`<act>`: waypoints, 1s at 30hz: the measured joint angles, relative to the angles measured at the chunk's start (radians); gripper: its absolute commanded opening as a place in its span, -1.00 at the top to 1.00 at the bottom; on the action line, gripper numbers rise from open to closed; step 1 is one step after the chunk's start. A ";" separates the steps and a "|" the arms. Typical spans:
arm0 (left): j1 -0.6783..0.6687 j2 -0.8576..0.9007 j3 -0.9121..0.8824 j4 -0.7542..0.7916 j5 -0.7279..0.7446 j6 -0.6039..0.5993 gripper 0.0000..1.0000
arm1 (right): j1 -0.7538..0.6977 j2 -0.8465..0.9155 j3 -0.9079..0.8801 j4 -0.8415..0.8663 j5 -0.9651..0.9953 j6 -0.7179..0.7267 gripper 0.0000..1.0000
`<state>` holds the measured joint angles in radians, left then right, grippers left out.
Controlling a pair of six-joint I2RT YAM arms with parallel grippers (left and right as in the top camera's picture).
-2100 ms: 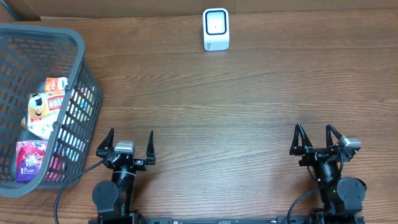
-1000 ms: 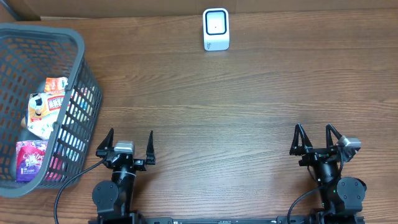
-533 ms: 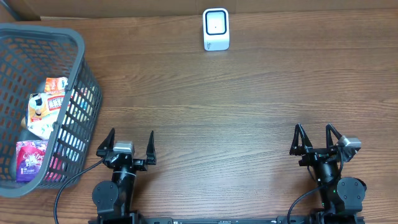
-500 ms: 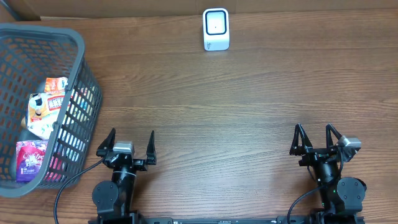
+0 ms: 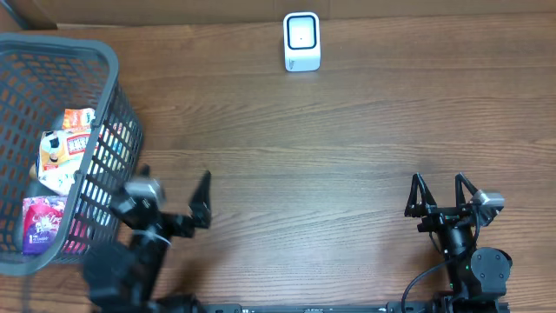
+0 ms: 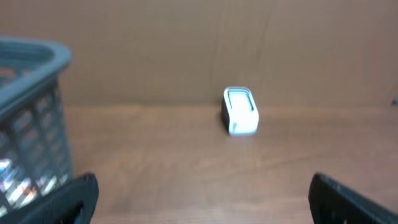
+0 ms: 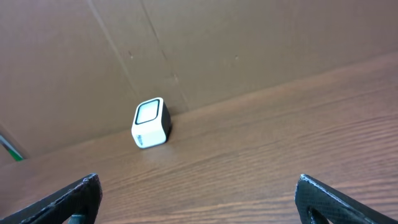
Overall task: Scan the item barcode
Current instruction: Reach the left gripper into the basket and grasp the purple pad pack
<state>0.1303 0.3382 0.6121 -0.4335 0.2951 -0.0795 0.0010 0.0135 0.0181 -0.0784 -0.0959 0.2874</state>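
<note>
**Both grippers empty, packets in the basket at the left**

The items are in the dark grey plastic mesh basket (image 5: 115, 69), which stands at the left edge of the brown wooden table (image 5: 347, 148). Inside it, the white and red snack packet (image 5: 62, 149) lies with its long axis running roughly from far to near, its printed face turned up. The purple foil packet (image 5: 41, 223) lies just near of it, also face up. No barcode can be read on either one.

The small white box-shaped scanner (image 5: 301, 40) stands upright at the far edge of the table, near the middle, well apart from the basket. Its window faces the near side and is tilted a little upward.

The left gripper (image 5: 165, 205) is just beside the near right corner of the basket and looks blurred from above; its jaws are spread wide and hold nothing. The right gripper (image 5: 443, 193) is at the near right, jaws also spread wide and empty.

Only the overhead view shows the packets clearly. The left wrist view shows the basket wall and the scanner, while the right wrist view shows the scanner only, in front of a brown cardboard wall (image 7: 249, 43).
</note>
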 measured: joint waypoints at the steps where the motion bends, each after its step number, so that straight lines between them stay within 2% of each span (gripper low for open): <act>1: 0.000 0.091 0.121 -0.082 -0.006 0.000 -1.00 | 0.000 0.000 0.000 0.000 0.000 0.000 -1.00; 4: 0.000 0.385 0.505 -0.327 -0.026 0.015 -1.00 | 0.000 0.000 0.000 -0.001 0.000 0.000 -1.00; 7: 0.000 0.669 0.904 -0.623 -0.025 0.091 -0.99 | 0.000 0.000 0.000 -0.002 0.000 0.001 -1.00; 10: 0.000 0.890 1.220 -0.866 -0.036 0.153 -1.00 | 0.000 0.000 0.000 -0.001 0.000 0.000 -1.00; 14: 0.003 1.094 1.489 -0.990 -0.097 0.138 -1.00 | 0.000 -0.001 0.000 0.000 0.000 0.000 -1.00; 18: 0.072 1.219 1.665 -1.033 -0.153 0.032 -0.99 | 0.000 -0.001 0.000 -0.002 0.000 0.000 -1.00; 20: 0.195 1.262 1.736 -1.102 -0.193 -0.072 -0.99 | 0.000 -0.001 0.000 -0.001 0.000 0.000 -1.00; 22: 0.253 1.266 1.748 -1.129 -0.219 -0.120 -0.99 | 0.000 -0.001 0.000 -0.002 0.000 0.000 -1.00; 28: 0.567 1.281 1.762 -1.238 -0.298 -0.246 -1.00 | 0.000 -0.001 0.000 -0.001 0.000 0.000 -1.00; 30: 0.608 1.293 1.760 -1.236 -0.309 -0.262 -0.98 | 0.000 -0.001 0.000 -0.001 0.000 0.000 -1.00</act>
<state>0.7387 1.6310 2.3722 -1.6695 -0.0139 -0.3420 0.0006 0.0128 0.0181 -0.0792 -0.0963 0.2878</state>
